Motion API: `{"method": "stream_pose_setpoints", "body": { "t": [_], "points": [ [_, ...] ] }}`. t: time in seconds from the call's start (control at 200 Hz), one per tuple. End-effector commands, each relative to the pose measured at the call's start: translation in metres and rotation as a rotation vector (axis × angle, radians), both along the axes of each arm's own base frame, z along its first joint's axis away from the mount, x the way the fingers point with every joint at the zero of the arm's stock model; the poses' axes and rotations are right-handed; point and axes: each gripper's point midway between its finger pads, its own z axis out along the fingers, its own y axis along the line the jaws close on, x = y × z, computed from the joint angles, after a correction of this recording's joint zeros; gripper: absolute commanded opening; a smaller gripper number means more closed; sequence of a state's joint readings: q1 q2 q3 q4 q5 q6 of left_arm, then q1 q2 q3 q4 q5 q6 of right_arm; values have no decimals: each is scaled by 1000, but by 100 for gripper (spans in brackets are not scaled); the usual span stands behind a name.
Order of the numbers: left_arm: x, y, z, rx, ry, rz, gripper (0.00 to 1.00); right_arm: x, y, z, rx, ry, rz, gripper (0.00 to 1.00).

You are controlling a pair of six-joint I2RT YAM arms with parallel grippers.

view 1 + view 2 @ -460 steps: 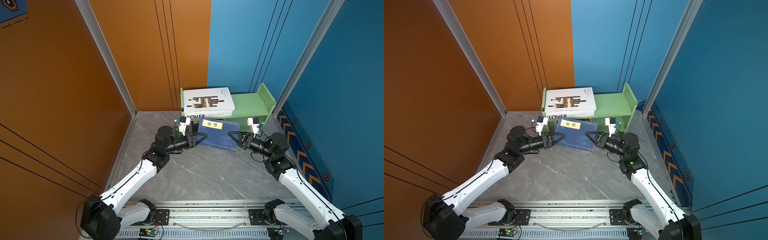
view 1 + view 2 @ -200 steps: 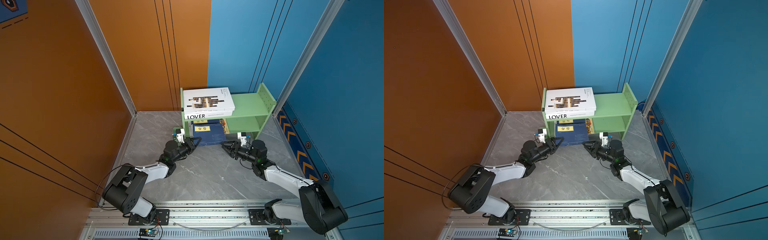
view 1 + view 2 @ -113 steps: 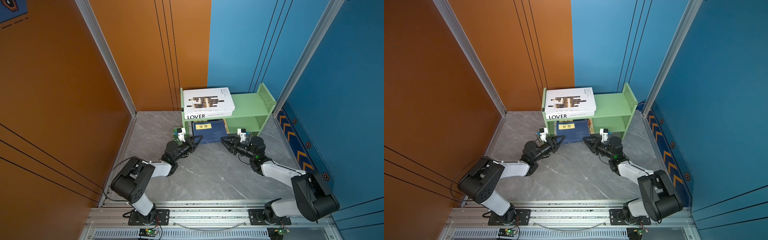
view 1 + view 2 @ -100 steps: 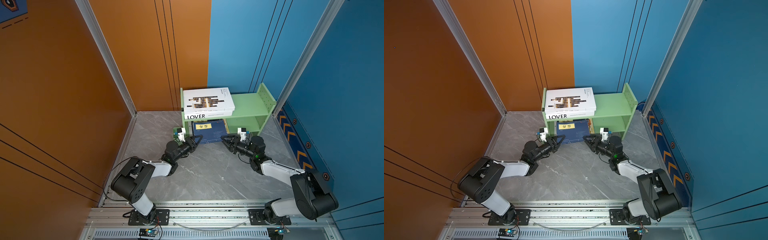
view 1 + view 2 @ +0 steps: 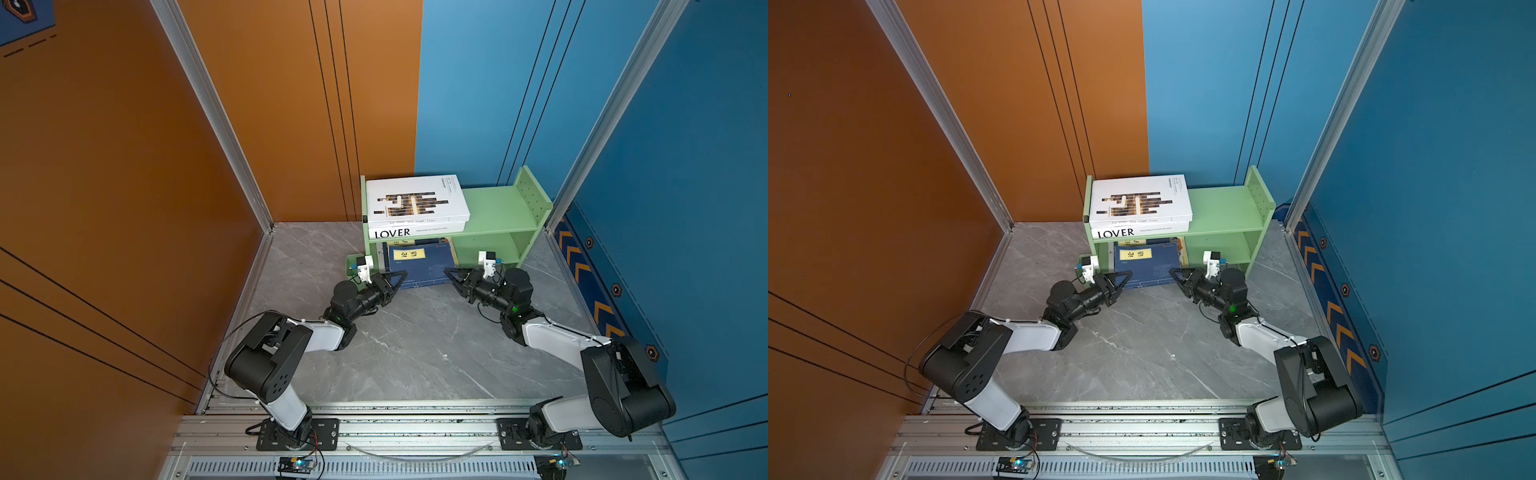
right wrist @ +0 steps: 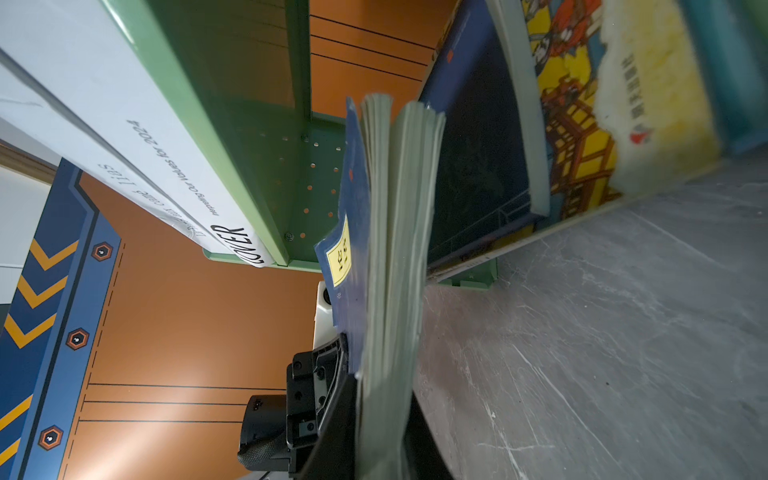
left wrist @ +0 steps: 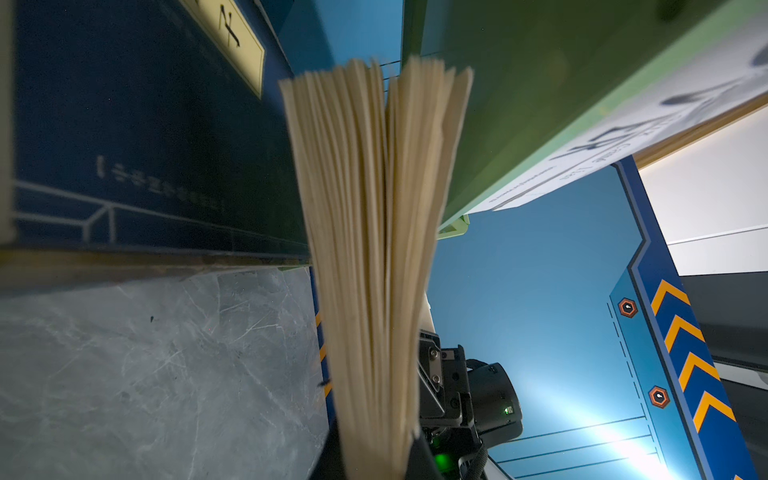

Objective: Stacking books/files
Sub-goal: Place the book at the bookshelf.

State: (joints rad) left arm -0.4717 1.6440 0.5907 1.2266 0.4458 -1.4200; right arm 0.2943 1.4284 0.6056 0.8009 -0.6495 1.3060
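Observation:
A navy yellow-labelled book (image 5: 419,266) (image 5: 1142,266) lies half inside the lower bay of the green shelf (image 5: 498,212) (image 5: 1225,208). My left gripper (image 5: 400,276) (image 5: 1125,276) (image 7: 376,457) is shut on its near left corner, and my right gripper (image 5: 451,274) (image 5: 1176,274) (image 6: 382,457) is shut on its near right corner. Its pages (image 7: 374,249) (image 6: 395,249) fan out between the jaws. Under it lie a second navy book (image 6: 478,145) (image 7: 145,124) and the yellow picture book (image 6: 582,124). On the upper shelf the white bar-patterned book (image 5: 415,201) rests on the LOVER book (image 5: 415,232).
The shelf stands in the back corner, against the orange wall (image 5: 291,124) and the blue wall (image 5: 478,104). A blue side wall with orange chevrons (image 5: 598,307) runs close to the right arm. Grey marble floor (image 5: 415,340) stretches between the arms and the rail.
Both arms have lowered the navy book from in front of the shelf and slid it into the lower bay. The left jaws have closed tighter on its corner.

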Motion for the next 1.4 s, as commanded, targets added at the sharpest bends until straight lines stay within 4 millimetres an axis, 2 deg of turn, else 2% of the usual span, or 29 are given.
{"method": "stream_pose_setpoints", "body": {
  "t": [0.0,0.055,0.155,0.255,0.32,0.476,0.591,0.656,0.686,0.801,0.941,1.137,1.392],
  "points": [
    [-2,-1,35,-21,-98,-23,0,5,-1,11,-12,-28,-15,12],
    [-2,0,36,-17,-96,-23,2,4,0,9,-14,-24,-13,10],
    [0,5,40,-11,-94,-8,31,6,-1,8,-9,-18,-24,6],
    [2,17,41,17,-91,27,51,12,-3,10,3,-16,-53,4],
    [3,27,38,55,-71,58,61,17,-4,13,14,-15,-73,1],
    [-1,55,30,155,-15,129,78,26,-1,20,40,-36,-79,1],
    [-9,76,18,266,54,162,85,34,4,23,41,-50,-72,1],
    [-16,87,13,332,79,176,85,39,7,24,35,-66,-70,1],
    [-20,93,13,358,85,189,92,41,8,25,34,-69,-70,1],
    [-34,113,10,451,103,233,100,52,14,33,56,-111,-69,1],
    [-45,126,5,486,126,253,98,62,25,37,70,-128,-37,1],
    [-46,122,-12,494,169,233,98,74,38,35,55,-154,-10,2],
    [-38,100,-19,552,171,180,98,86,39,28,23,-167,2,2]
  ]
}}
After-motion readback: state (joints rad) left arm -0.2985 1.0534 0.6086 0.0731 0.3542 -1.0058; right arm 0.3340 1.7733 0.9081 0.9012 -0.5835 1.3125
